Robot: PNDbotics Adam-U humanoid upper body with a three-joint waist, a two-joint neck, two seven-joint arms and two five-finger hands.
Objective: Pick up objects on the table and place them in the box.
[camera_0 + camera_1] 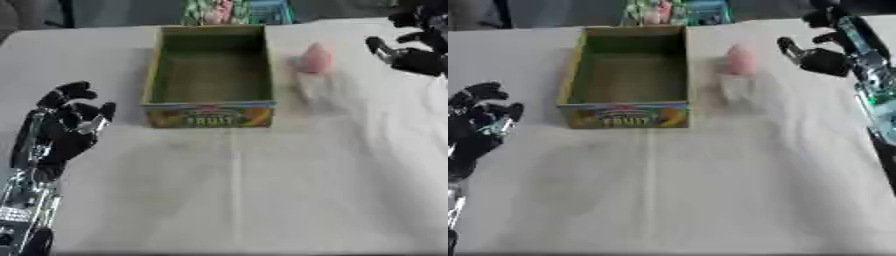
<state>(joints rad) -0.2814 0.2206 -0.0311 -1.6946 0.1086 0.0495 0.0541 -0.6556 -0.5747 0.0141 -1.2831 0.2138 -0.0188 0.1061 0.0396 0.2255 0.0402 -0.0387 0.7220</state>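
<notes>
Nearest, at 8 o'clock, the left hand [66, 125] rests idle, fingers relaxed. At 1 o'clock the right hand [820, 57], fingers spread, nears 1 pink object [315, 59] beside the empty box [208, 114]; a clumsy approach may knock it across the desk [289, 190].

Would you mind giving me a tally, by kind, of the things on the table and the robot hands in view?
Pink object: 1, on the table right of the box
Box: 1, nothing visible inside
Robot hands: 2, left hand and right hand
Total: 4
</notes>
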